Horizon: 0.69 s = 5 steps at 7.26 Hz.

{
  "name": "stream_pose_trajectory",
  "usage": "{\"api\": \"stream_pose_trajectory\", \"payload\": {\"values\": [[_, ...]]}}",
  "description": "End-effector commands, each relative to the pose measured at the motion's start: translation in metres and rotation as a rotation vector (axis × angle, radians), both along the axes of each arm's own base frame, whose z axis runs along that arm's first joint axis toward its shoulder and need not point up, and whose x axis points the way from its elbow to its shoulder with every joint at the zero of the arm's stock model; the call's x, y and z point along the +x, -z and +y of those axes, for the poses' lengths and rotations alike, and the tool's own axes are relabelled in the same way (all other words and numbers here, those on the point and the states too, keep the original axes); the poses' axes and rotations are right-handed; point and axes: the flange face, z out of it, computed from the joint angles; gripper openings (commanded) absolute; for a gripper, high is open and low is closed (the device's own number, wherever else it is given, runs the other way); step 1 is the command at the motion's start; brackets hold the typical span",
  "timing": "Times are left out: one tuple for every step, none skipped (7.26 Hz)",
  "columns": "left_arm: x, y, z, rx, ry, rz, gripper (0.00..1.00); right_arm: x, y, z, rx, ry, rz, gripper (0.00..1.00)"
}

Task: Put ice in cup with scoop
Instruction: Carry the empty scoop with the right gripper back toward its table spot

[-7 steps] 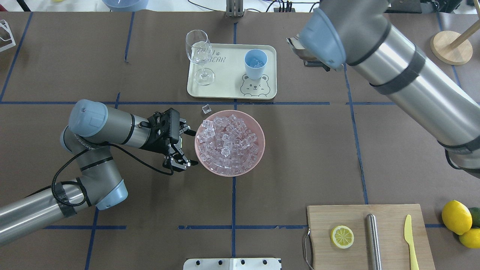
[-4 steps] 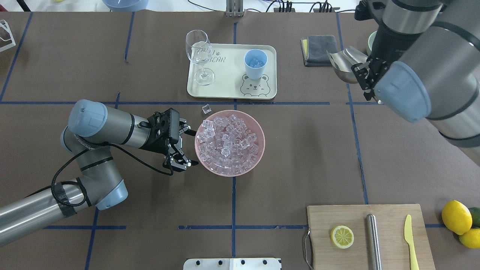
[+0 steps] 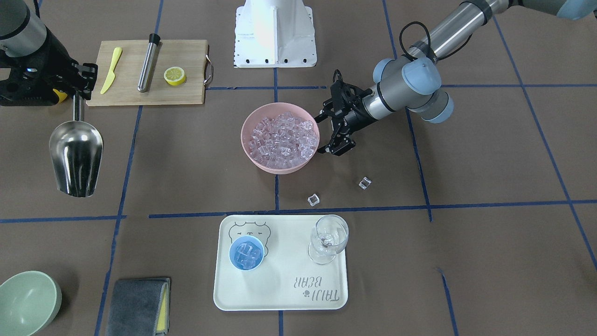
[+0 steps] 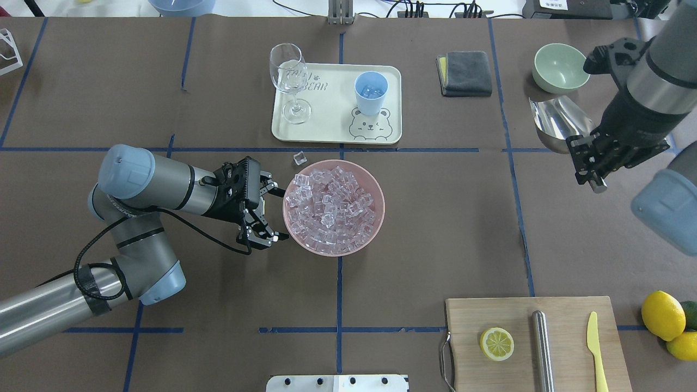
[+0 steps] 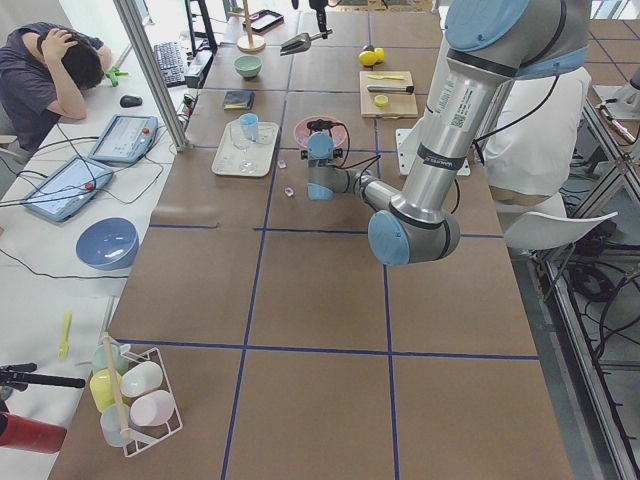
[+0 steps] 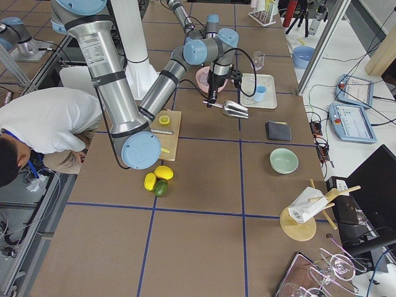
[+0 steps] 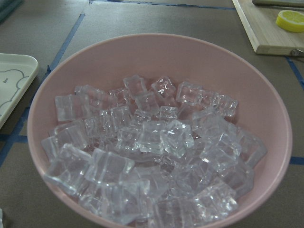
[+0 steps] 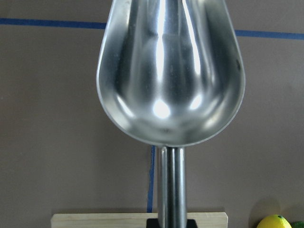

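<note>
The ice fills a pink bowl at the table's middle; it also shows in the left wrist view. The light-blue cup stands on a cream tray and holds a few cubes. My right gripper is shut on the handle of the steel scoop, held in the air far right of the cup. The scoop's bowl is empty. My left gripper is open at the pink bowl's left rim. Two loose cubes lie between bowl and tray.
A wine glass stands on the tray left of the cup. A green bowl and grey cloth lie at the far right. A cutting board with lemon slice, steel cylinder and yellow knife lies near right, with lemons beside it.
My right arm has swung the scoop from beside the tray to the right and toward the robot, uncovering the cloth and green bowl. The left arm has not moved.
</note>
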Motion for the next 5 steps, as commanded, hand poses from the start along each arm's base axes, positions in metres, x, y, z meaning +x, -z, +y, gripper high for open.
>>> {"api": "stream_pose_trajectory", "payload": {"values": [[0.0,0.001,0.0,0.001,0.0,0.002,1.0,-0.005,-0.057,0.035,0.015,-0.052,-0.054,0.0],[0.0,0.001,0.0,0.001,0.0,0.002,1.0,-0.011,-0.077,0.052,0.017,-0.066,-0.077,0.0],[0.0,0.0,0.0,0.0,0.0,0.0,1.0,-0.021,-0.096,0.067,0.04,-0.08,-0.079,0.0],[0.001,0.001,0.001,0.0,-0.001,0.001,1.0,-0.043,-0.106,0.073,0.046,-0.105,-0.076,0.0],[0.001,0.0,0.001,0.0,-0.001,0.0,1.0,-0.063,-0.117,0.08,0.055,-0.101,-0.045,0.0]]}}
